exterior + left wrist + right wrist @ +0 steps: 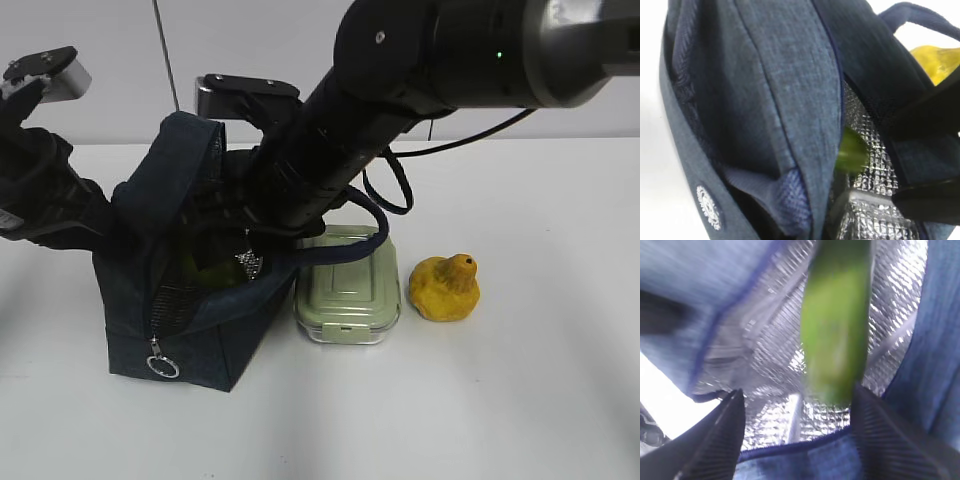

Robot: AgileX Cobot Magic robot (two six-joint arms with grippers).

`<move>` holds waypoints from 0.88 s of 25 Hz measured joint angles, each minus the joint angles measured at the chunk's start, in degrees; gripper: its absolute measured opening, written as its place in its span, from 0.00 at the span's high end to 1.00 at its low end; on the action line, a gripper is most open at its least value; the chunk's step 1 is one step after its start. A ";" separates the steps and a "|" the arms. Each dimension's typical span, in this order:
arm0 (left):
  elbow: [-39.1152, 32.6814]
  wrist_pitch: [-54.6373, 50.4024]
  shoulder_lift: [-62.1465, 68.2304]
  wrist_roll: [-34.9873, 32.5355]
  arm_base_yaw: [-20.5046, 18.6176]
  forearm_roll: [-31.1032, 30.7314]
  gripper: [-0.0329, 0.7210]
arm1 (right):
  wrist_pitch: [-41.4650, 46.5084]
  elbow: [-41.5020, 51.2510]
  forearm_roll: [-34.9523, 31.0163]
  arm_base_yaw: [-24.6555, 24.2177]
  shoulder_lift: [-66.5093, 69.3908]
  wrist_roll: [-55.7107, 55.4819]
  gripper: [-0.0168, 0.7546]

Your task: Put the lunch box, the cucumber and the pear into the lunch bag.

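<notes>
In the right wrist view the cucumber (836, 335) (blurred) stands at upper centre inside the lunch bag (770, 325), just above the released right tool (797, 435), untouched.

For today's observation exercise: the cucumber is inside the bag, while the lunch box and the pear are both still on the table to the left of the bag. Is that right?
Not quite. In the exterior view the lunch box and the pear sit on the table to the right of the bag, not the left. The cucumber is indeed inside the bag, as the right wrist view shows.
</notes>
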State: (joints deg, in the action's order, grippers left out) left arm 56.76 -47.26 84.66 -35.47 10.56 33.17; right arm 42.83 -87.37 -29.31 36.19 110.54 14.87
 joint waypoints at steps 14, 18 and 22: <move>0.00 -0.14 0.00 0.00 0.00 -1.17 0.96 | 16.48 -1.69 32.75 -5.34 -9.46 -16.81 0.42; 0.00 -0.20 0.00 0.00 0.00 -1.20 0.96 | 20.64 -1.69 33.44 -12.22 -9.35 -16.90 0.42; 0.00 -0.20 0.00 0.00 0.00 -1.20 0.96 | 23.03 -1.69 33.86 -15.96 -8.23 -16.18 0.42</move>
State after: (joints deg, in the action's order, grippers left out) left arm 56.76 -47.46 84.66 -35.47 10.56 31.97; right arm 65.86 -89.05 4.55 20.23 102.32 -1.32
